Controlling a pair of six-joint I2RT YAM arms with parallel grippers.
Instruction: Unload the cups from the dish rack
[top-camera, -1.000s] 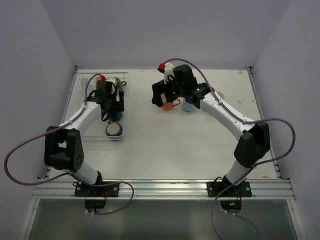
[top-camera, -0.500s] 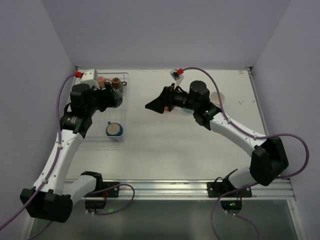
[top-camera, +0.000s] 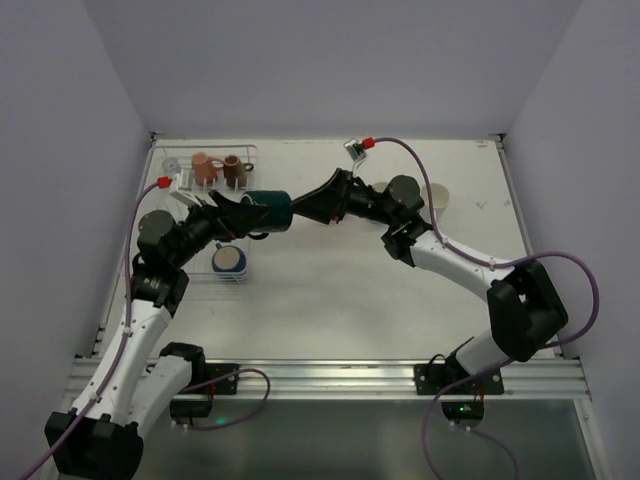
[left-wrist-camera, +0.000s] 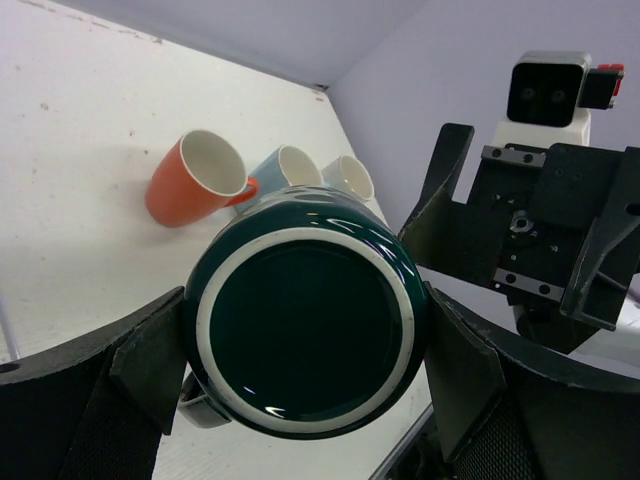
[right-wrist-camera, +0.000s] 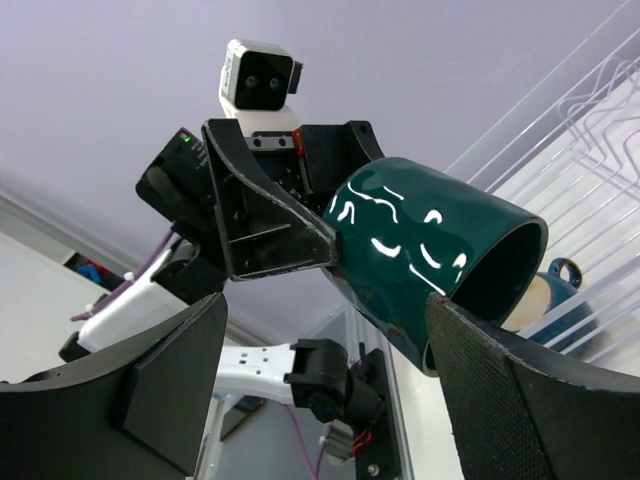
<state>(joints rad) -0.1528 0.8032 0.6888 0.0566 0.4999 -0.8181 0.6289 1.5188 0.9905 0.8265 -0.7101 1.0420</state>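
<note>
Dish rack (top-camera: 251, 150) sits at the far-left corner of the table (top-camera: 330, 290) with a salmon pink cup (top-camera: 204, 168) and a dark brown cup (top-camera: 233, 170) side by side along its back edge. A small clear item is left of them, too small to identify. A navy cup (top-camera: 229, 261) is at the rack's near-right corner, pale inside facing up. Left gripper (top-camera: 232, 213) is off the rack's right side, pinching the dark green cup (top-camera: 268, 210): fingers (left-wrist-camera: 150, 360) clamp both sides near the base. The cup is in the air on its side, base toward the left wrist and mouth toward the right arm. Right gripper (top-camera: 300, 210) is nose-to-nose with it, jaws spread wide. From the right wrist view the cup mouth sits between them and overlaps one finger (right-wrist-camera: 520, 400); can't tell if that's contact. The other finger is clear of the cup. Behind it on the table, the left wrist view shows an orange cup (left-wrist-camera: 190, 180) standing upright, then a light blue cup (left-wrist-camera: 285, 165) and a white cup (left-wrist-camera: 345, 178) in a row.
</note>
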